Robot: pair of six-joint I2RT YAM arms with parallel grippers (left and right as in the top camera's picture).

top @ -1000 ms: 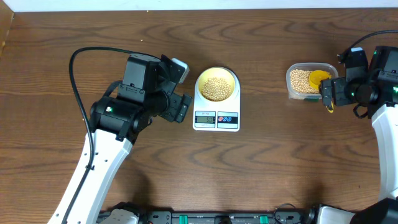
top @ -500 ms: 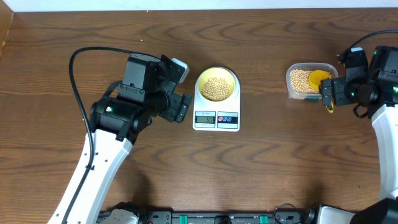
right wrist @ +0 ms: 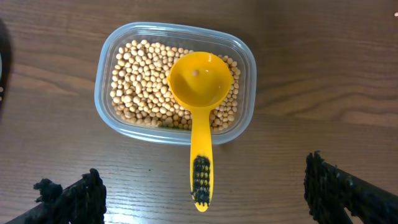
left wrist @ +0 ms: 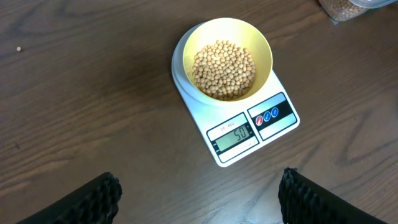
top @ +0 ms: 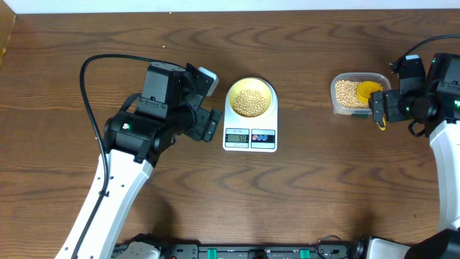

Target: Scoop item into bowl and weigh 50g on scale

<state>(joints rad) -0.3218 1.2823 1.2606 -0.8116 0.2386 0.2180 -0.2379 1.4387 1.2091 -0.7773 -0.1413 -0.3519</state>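
The bowl (left wrist: 264,53) sits unmoved on the scale (left wrist: 249,134) showing 50, the left claw (top: 208,102) at nine o'clock and the right claw (right wrist: 208,190) at three both spread and empty: weighing seems done.

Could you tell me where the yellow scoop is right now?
Overhead, the scoop lies in the clear tub at right, beside the right hand.

bright, even light throughout; soft faint shadows on the table (top: 302,201); all three views sharp.

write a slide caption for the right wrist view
Yellow plastic scoop resting in a clear rectangular tub of small tan beans, open right pincer hovering over it.
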